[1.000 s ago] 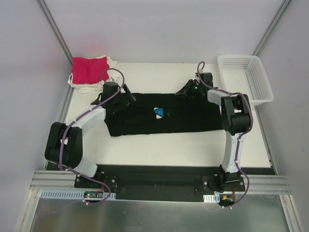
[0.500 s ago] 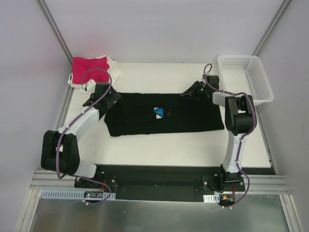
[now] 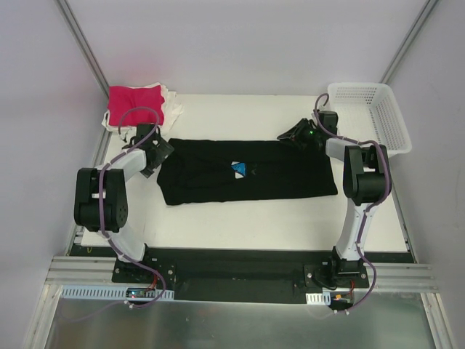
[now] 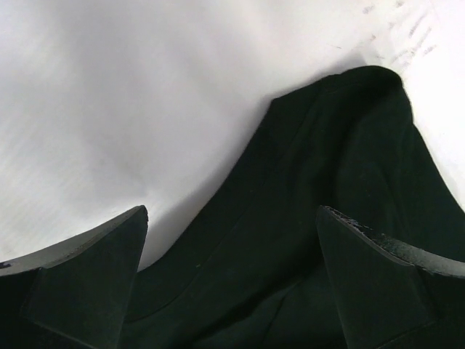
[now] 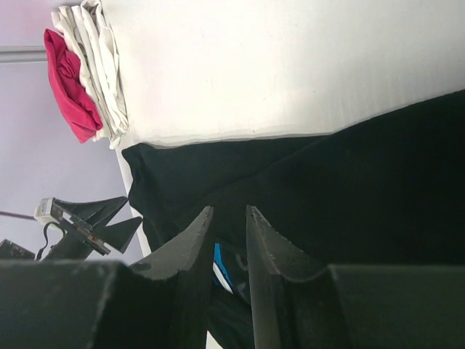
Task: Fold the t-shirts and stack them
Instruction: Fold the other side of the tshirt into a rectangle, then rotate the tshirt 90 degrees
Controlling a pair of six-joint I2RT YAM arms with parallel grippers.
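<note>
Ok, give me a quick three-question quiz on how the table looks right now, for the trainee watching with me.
1. True or false: the pink t-shirt lies on top of the white t-shirts.
2. The left gripper, at the black t-shirt's left end, is: A open, B shut on the cloth, C shut on nothing.
3. Besides the black t-shirt, what stands nearest the right gripper?
Key: 1 true; 2 A; 3 the white basket.

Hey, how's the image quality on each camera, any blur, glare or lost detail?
Top view: sharp, even light, but the black shirt is a flat dark mass. Left wrist view: left fingers blurred, table blown out white. Right wrist view: right fingers soft, pink shirt clear.
</note>
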